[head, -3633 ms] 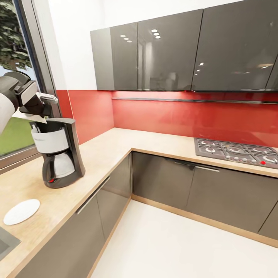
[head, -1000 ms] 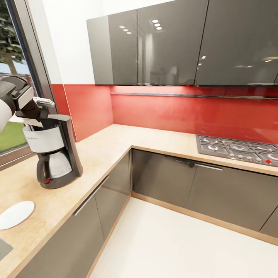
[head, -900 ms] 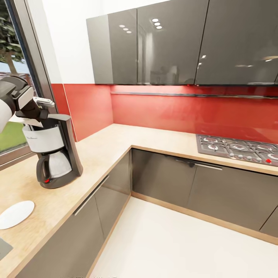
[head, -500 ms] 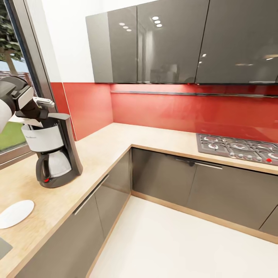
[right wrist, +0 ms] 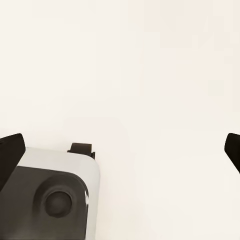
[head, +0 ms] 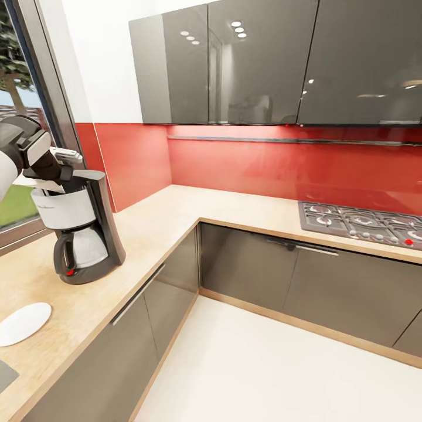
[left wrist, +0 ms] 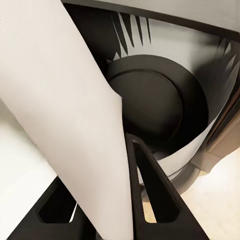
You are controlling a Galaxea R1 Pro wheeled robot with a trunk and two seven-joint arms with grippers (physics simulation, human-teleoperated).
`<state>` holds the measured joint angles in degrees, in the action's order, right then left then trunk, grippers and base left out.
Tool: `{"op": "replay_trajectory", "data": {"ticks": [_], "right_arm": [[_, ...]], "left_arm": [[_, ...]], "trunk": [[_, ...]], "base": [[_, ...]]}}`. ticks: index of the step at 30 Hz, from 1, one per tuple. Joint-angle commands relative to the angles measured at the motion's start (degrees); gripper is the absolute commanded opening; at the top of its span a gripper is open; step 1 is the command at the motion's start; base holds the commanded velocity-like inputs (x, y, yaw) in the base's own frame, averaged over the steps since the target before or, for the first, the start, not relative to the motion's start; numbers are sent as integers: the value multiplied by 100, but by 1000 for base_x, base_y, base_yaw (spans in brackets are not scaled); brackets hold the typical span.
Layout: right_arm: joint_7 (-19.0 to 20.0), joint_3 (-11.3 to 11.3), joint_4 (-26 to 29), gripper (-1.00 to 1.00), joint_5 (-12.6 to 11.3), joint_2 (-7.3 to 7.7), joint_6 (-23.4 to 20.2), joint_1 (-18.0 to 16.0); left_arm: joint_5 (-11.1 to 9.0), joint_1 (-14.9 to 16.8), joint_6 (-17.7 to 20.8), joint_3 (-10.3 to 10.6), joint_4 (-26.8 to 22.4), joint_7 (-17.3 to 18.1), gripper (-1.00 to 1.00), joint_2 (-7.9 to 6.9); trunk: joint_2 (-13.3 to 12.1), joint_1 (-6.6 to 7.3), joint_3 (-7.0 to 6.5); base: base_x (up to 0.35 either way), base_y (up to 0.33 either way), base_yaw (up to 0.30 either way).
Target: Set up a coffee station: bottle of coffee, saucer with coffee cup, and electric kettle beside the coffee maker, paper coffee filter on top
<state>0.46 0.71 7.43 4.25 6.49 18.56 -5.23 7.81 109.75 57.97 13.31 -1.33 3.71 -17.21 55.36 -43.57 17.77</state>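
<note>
The black and white coffee maker stands on the light-wood kitchen countertop by the window. My left gripper hovers just over its top, shut on the white paper coffee filter. In the left wrist view the paper coffee filter fills the near side between the black fingers, above the coffee maker's round black basket. The white saucer lies flat on the countertop in front of the machine. My right gripper is open over pale floor.
A gas hob is set in the right-hand run of the counter. Glossy grey wall cabinets hang above a red backsplash. A steel sink corner shows at the lower left. A grey part of the robot lies under the right gripper.
The whole picture has drifted, so the camera moved. My left gripper still holds the filter and now sits a little lower, closer to the coffee maker's top.
</note>
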Motion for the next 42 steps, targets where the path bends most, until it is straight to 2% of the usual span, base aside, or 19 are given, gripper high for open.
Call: {"op": "replay_trajectory", "data": {"ticks": [1,42], "right_arm": [[-1,1,-5,100,41,2,16,-4],[-2,-1,-5,100,41,2,9,-4]], "left_arm": [[63,3,21,-4,-8,47,-100,-1],[63,3,21,-4,-7,46,-100,-35]], "trunk": [[5,0,7],[5,0,88]], "base": [[0,0,0],[0,0,0]]}}
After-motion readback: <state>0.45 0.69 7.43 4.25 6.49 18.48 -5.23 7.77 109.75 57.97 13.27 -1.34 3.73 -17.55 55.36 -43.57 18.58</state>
